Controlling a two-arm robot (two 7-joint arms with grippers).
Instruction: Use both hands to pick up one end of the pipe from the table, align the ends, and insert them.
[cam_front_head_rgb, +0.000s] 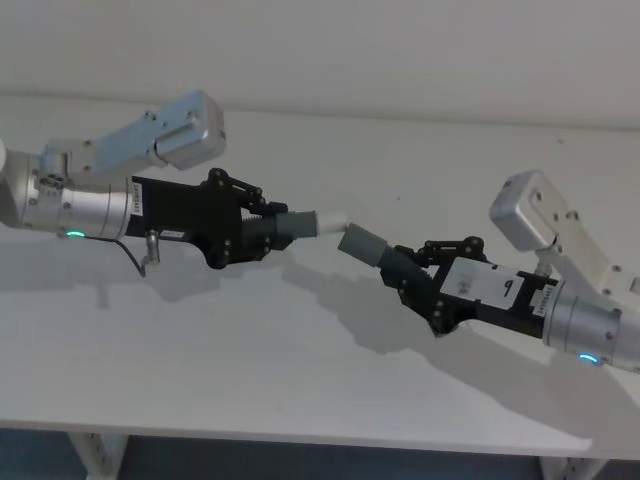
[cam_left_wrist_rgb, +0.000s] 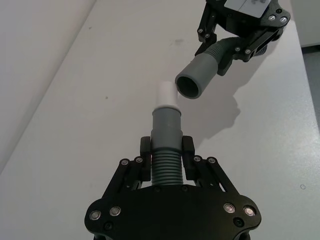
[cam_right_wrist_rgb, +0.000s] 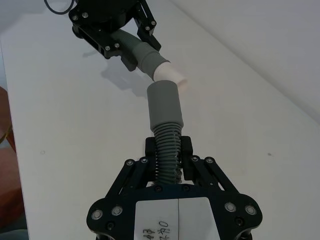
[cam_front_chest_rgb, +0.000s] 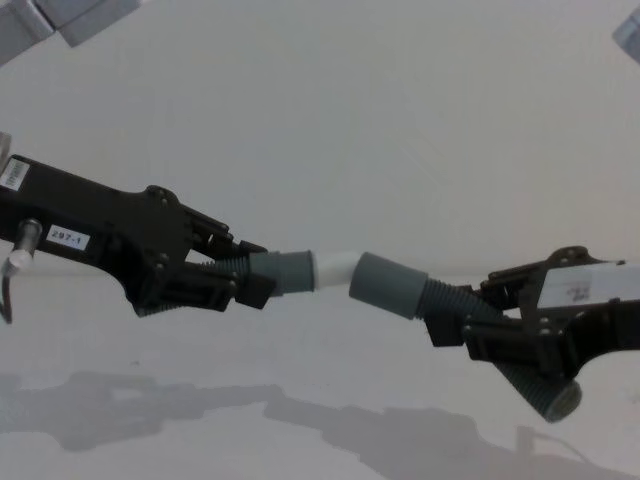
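Above the table (cam_front_head_rgb: 300, 380), mid-scene: we see both pipe pieces held off the surface, with their shadows lying beneath them.
Plug piece (cam_front_head_rgb: 290, 227): its long axis runs left to right, and its white tip (cam_front_head_rgb: 332, 219) points right, toward the other piece.
Socket piece (cam_front_head_rgb: 385, 258): its long axis runs right to left, rising a little toward the left in the chest view. Its grey collar (cam_front_head_rgb: 362, 244) opens leftward at the white tip.
Ends: they sit just beside each other and are not inserted. In the left wrist view the collar mouth sits off to one side of the tip, so we judge the two axes out of line.
Left gripper (cam_front_head_rgb: 262, 234): at the left, its fingers are narrowed to pipe width and clamp the ribbed middle of the plug piece.
Right gripper (cam_front_head_rgb: 408, 272): at the right and nearer, its fingers are likewise closed onto the ribs of the socket piece.
Hard to make out: the plug piece's rear shows only a little below the left gripper. The socket piece's rear end pokes out below the right gripper in the chest view. We cannot tell whether the tip and the collar rim touch.
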